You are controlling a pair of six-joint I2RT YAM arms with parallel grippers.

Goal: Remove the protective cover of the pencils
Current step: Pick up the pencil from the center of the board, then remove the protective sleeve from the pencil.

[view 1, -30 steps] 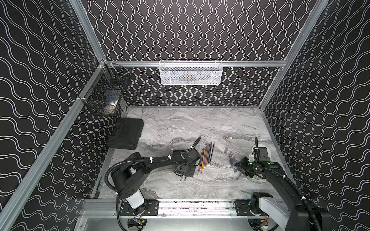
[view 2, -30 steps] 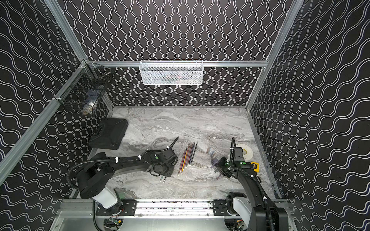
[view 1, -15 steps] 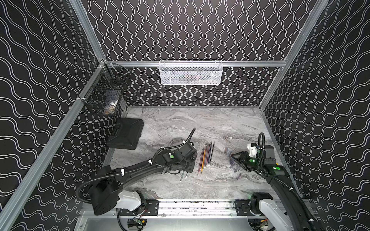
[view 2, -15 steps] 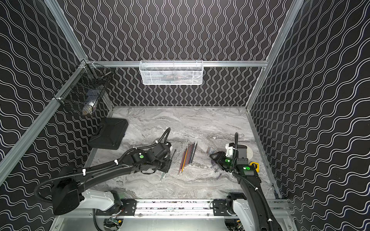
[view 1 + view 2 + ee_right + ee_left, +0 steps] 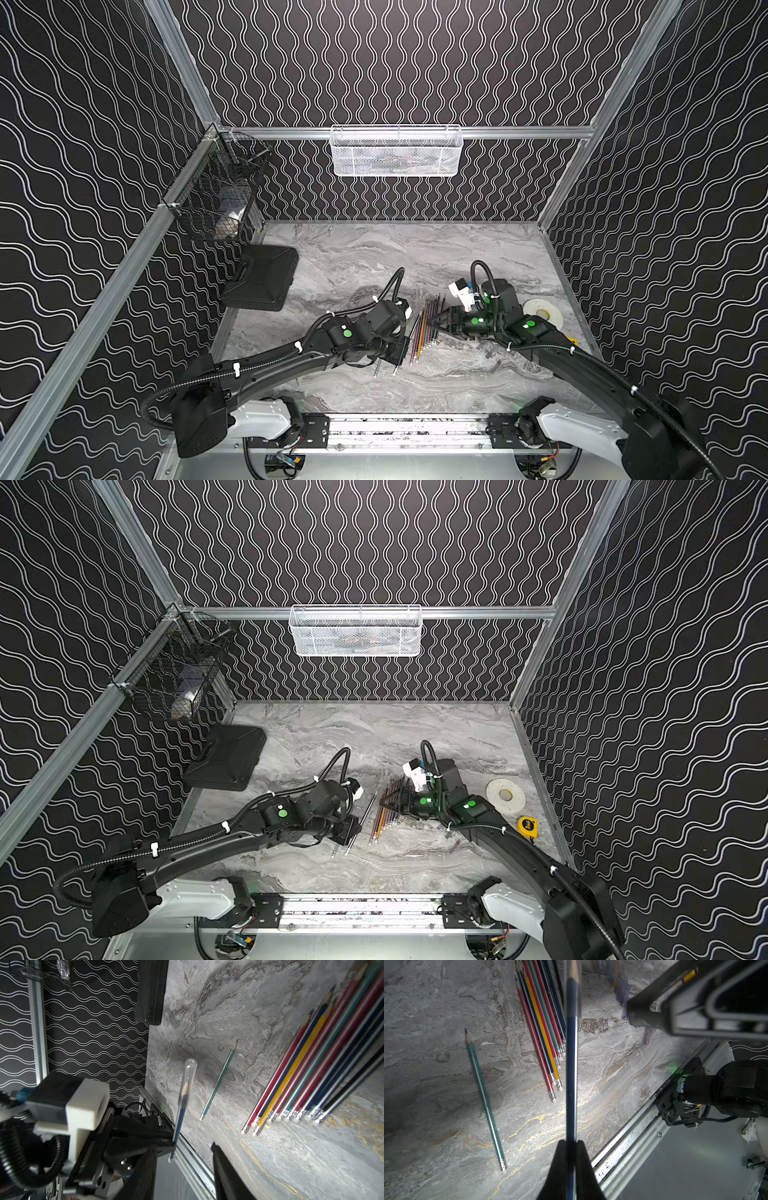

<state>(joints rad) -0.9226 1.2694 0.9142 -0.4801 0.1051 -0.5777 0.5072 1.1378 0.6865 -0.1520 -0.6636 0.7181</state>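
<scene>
My left gripper (image 5: 571, 1142) (image 5: 400, 354) is shut on a blue pencil (image 5: 571, 1076) (image 5: 180, 1114) held above the table. A clear protective cover (image 5: 188, 1076) (image 5: 572, 991) still sits over its sharpened tip. The other pencils (image 5: 426, 328) (image 5: 386, 812) (image 5: 544, 1022) (image 5: 311, 1064) lie side by side on the marble table, tips bare. A teal pencil (image 5: 483, 1097) (image 5: 218, 1082) lies alone beside them. My right gripper (image 5: 184, 1146) (image 5: 432, 322) is open and empty, hovering over the row and pointing at the left gripper; the cover lies beyond its jaws.
Several loose clear covers (image 5: 623, 989) lie on the table under the right gripper. A black case (image 5: 262, 282) sits at the left, a tape roll (image 5: 542, 313) and a yellow tape measure (image 5: 527, 825) at the right. A white basket (image 5: 397, 151) and a black wire basket (image 5: 216, 195) hang on the walls.
My right gripper has opened wider and moved left, from the table's right side to over the pencil row. The left arm has risen, still holding the blue pencil.
</scene>
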